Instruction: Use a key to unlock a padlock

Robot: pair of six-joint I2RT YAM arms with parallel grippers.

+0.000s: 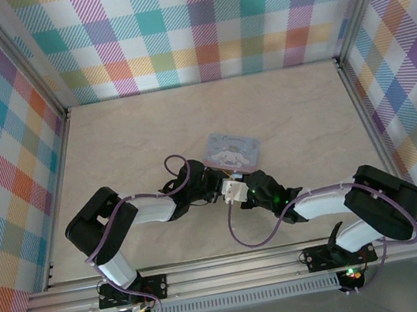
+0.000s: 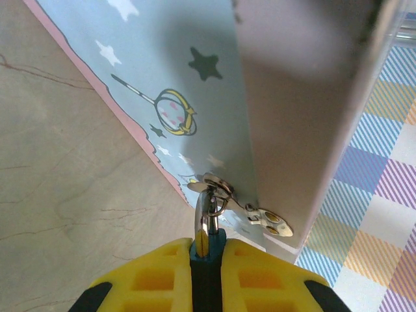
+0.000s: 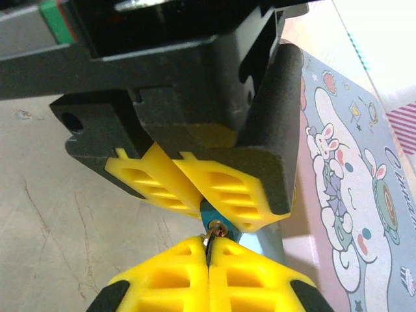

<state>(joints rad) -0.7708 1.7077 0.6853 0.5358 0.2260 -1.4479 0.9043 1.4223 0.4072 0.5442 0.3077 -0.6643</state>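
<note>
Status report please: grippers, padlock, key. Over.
Left gripper shut on tiny teal padlock, silvery shackle through hasp of light-blue cartoon tin. Right gripper shut on thin metal key, tip at padlock.

Twin arms
The left arm (image 1: pixel 153 209) and right arm (image 1: pixel 324 202) had white shells, black joints, purple cables (image 1: pixel 232 234); left tool (image 2: pixel 207 260) and right tool (image 3: pixel 208 253), ribbed yellow fingers (image 3: pixel 250 276).

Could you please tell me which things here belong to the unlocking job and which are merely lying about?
Job: padlock, clamped in the left pincer; key, pinched in the right pincer.
Lying about: light-blue cartoon tin, though its hasp carries the padlock; marbled table.
</note>
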